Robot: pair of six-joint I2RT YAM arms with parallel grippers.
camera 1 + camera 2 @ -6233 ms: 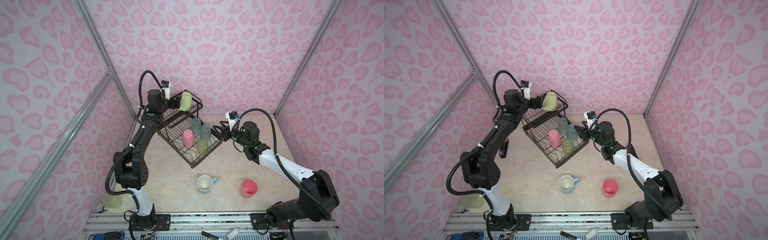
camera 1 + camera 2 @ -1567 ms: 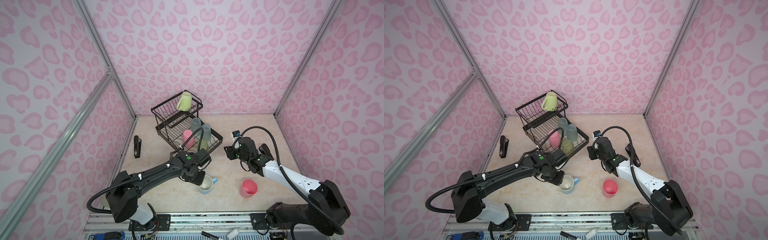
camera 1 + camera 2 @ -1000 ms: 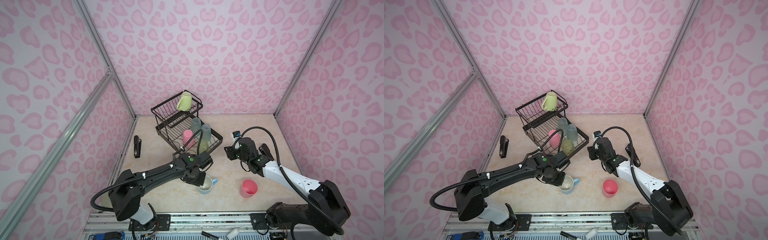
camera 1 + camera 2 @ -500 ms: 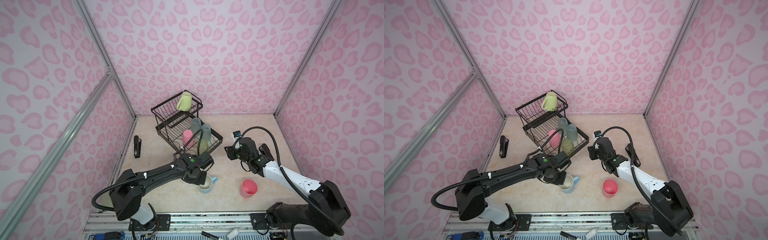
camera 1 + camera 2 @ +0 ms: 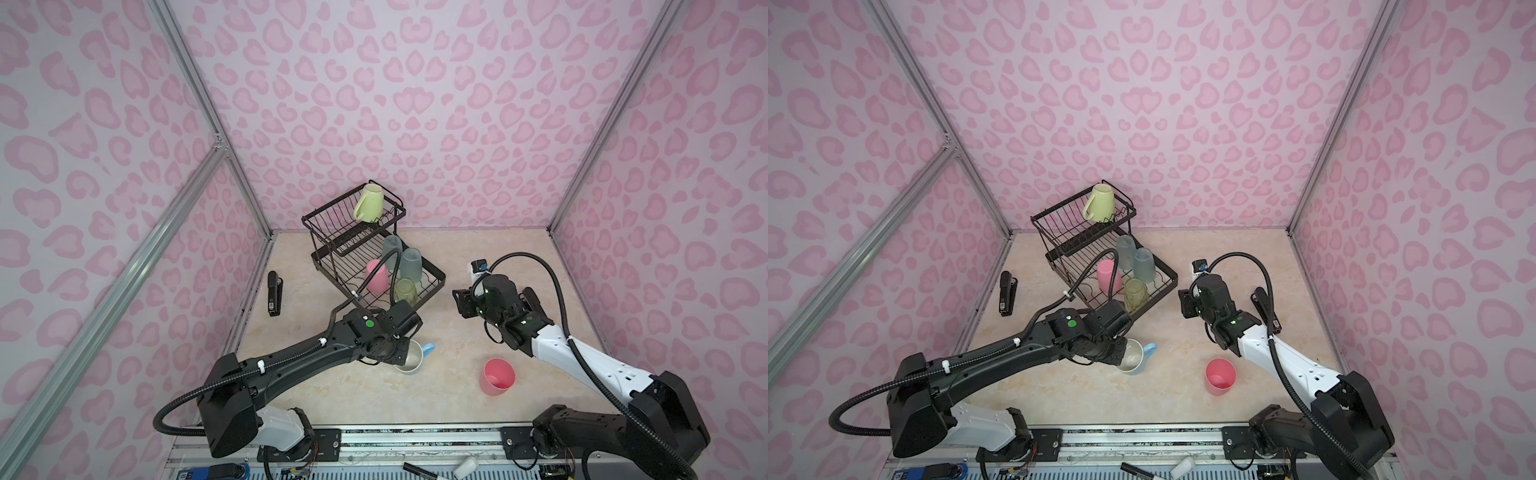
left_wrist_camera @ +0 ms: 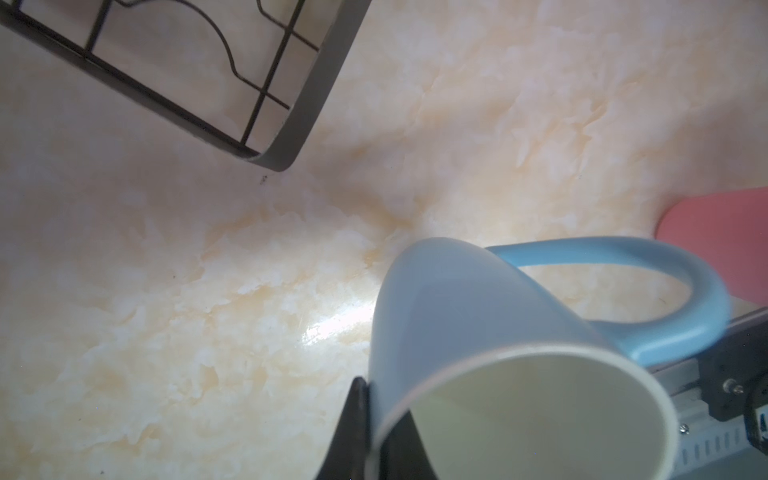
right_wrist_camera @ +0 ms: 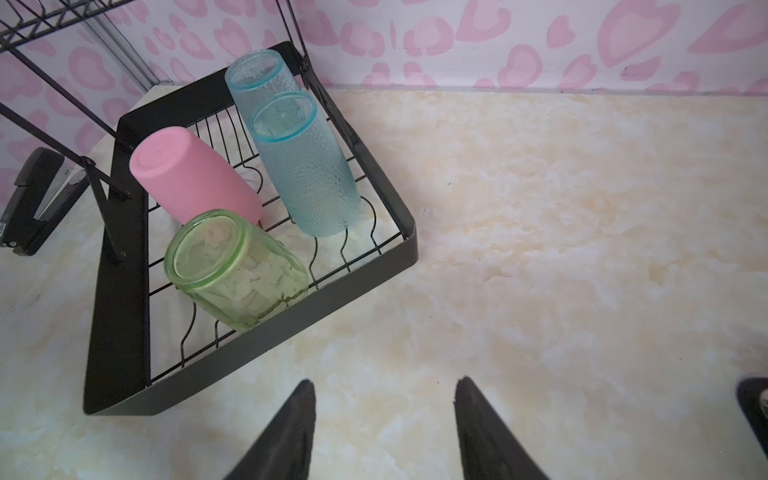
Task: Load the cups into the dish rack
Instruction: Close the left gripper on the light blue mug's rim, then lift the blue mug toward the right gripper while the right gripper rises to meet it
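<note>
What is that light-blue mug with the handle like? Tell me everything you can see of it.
The light-blue mug looks like smooth glazed ceramic, pale blue outside and cream inside, with one looped handle. It is empty and tilted, above the marble-look table, just in front of the dish rack and near a pink cup. The left gripper is shut on its rim, one finger inside, one outside. Whether its base touches the table is unclear.

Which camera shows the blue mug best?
The left wrist view: the blue mug is close up, rim pinched by the left claw. In both top views the left arm hides part of the mug. The right wrist view misses it.
</note>
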